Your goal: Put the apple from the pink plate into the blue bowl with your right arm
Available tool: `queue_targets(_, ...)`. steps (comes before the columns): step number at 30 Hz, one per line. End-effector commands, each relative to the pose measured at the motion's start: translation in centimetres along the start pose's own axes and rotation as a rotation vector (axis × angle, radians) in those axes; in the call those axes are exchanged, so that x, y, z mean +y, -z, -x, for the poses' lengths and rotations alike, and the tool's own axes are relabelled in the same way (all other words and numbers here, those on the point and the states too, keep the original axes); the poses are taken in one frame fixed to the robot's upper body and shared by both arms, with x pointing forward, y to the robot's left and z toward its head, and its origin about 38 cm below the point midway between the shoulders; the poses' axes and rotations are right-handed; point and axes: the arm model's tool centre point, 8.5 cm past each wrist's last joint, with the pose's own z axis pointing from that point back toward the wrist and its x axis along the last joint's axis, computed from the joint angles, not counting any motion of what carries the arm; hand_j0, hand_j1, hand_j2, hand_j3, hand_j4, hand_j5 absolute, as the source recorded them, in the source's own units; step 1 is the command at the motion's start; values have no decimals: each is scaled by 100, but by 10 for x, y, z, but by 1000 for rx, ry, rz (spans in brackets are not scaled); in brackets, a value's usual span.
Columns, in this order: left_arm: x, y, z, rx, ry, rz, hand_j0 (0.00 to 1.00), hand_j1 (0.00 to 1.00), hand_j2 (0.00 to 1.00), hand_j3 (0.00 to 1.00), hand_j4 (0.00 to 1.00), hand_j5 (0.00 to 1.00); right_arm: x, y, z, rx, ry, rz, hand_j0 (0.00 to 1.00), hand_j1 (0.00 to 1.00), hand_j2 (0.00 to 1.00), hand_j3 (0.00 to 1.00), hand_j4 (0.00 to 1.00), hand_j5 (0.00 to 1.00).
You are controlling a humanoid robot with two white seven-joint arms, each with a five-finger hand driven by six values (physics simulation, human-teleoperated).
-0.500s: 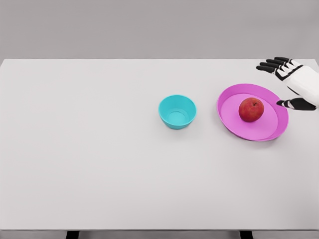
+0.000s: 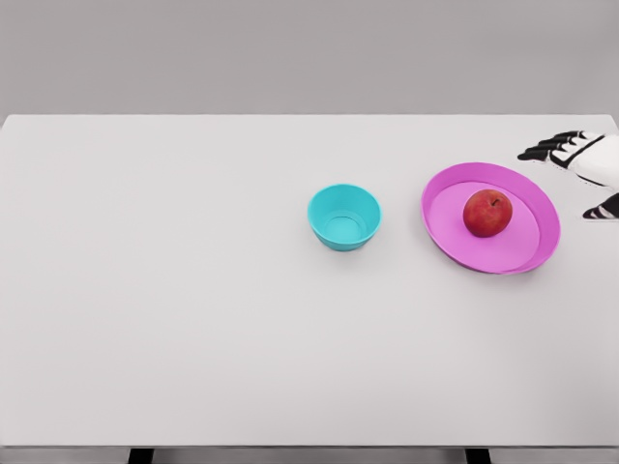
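The right robot hand [image 2: 586, 164] has drawn back toward the right edge since the earlier frame, so that less of it shows now and it no longer reaches over the rim of the pink plate [image 2: 447, 234]. Its dark fingers [image 2: 549, 148] are spread loosely and hold nothing; the thumb tip shows separately lower down at the frame edge, and the wrist and arm are cut off by the picture's border. The hand sits just beside the plate's upper right rim, apart from it.

The red apple [image 2: 486, 213] rests on the pink plate, slightly right of the plate's middle, untouched. The blue bowl [image 2: 344, 217] stands upright on the white bench [image 2: 174, 290], near the plate's left side but not touching it, and its inside looks bare. The left arm is out of view.
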Motion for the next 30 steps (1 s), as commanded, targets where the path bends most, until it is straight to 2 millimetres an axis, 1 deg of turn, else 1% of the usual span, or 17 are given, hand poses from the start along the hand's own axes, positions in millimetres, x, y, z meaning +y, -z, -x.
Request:
queue_targets(1, 0, 0, 0, 0, 0, 0, 100, 100, 100, 100, 100, 100, 4, 1, -1, -4, -3, -130, 100, 100, 100, 100, 100, 100)
queue_targets(2, 0, 0, 0, 0, 0, 0, 100, 100, 100, 100, 100, 100, -2, 6, -2, -13, -11, -114, 100, 100, 100, 100, 100, 100)
queue_targets(4, 0, 0, 0, 0, 0, 0, 100, 100, 100, 100, 100, 100, -6, 31, -14, -67, -22, -120, 100, 100, 100, 100, 100, 100)
queue_targets(5, 0, 0, 0, 0, 0, 0, 100, 100, 100, 100, 100, 100, -4, 38, -19, -86, -25, -131, 100, 100, 100, 100, 100, 100)
queue_targets(6, 0, 0, 0, 0, 0, 0, 100, 100, 100, 100, 100, 100, 1, 53, -27, -119, -24, -148, 100, 100, 100, 100, 100, 100)
queue_targets(8, 0, 0, 0, 0, 0, 0, 100, 100, 100, 100, 100, 100, 7, 66, -29, -135, -12, -171, 100, 100, 100, 100, 100, 100)
queue_targets(10, 0, 0, 0, 0, 0, 0, 100, 100, 100, 100, 100, 100, 10, 74, -29, -139, -9, -192, 100, 100, 100, 100, 100, 100)
queue_targets(14, 0, 0, 0, 0, 0, 0, 100, 100, 100, 100, 100, 100, 14, 73, -25, -126, -1, -204, 100, 100, 100, 100, 100, 100)
queue_targets(16, 0, 0, 0, 0, 0, 0, 100, 100, 100, 100, 100, 100, 20, 75, -24, -125, 6, -220, 100, 100, 100, 100, 100, 100)
queue_targets(18, 0, 0, 0, 0, 0, 0, 100, 100, 100, 100, 100, 100, 18, 76, -23, -124, -1, -225, 100, 100, 100, 100, 100, 100)
queue_targets(20, 0, 0, 0, 0, 0, 0, 100, 100, 100, 100, 100, 100, 15, 86, -20, -120, 3, -233, 100, 100, 100, 100, 100, 100)
queue_targets(25, 0, 0, 0, 0, 0, 0, 100, 100, 100, 100, 100, 100, 18, 92, -17, -115, 12, -245, 100, 100, 100, 100, 100, 100)
queue_targets(27, 0, 0, 0, 0, 0, 0, 100, 100, 100, 100, 100, 100, 20, 100, -15, -112, 23, -256, 100, 100, 100, 100, 100, 100)
queue_targets(30, 0, 0, 0, 0, 0, 0, 100, 100, 100, 100, 100, 100, 27, 103, -13, -107, 32, -282, 100, 100, 100, 100, 100, 100)
